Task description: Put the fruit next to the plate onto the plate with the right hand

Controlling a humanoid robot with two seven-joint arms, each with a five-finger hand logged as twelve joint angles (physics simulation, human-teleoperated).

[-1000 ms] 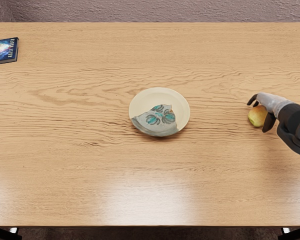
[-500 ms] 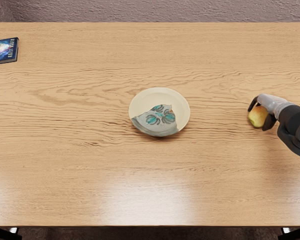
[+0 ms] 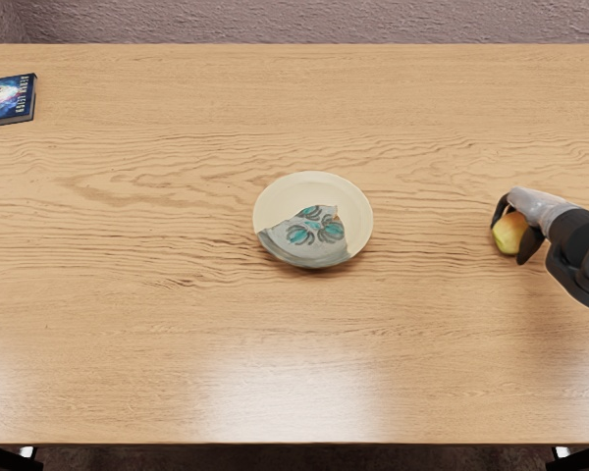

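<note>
Your right hand [image 3: 527,216] comes in from the right edge, its dark fingers curled around the yellow fruit [image 3: 510,234] in a closed grasp. You can see the fruit low over the wooden bench [image 3: 177,324], well to the right of the cream plate [image 3: 304,188] with its teal pattern. A blue book [image 3: 5,98] lies at the far left corner.

the book [image 3: 6,98] cover's lettering is too small to read.
</note>
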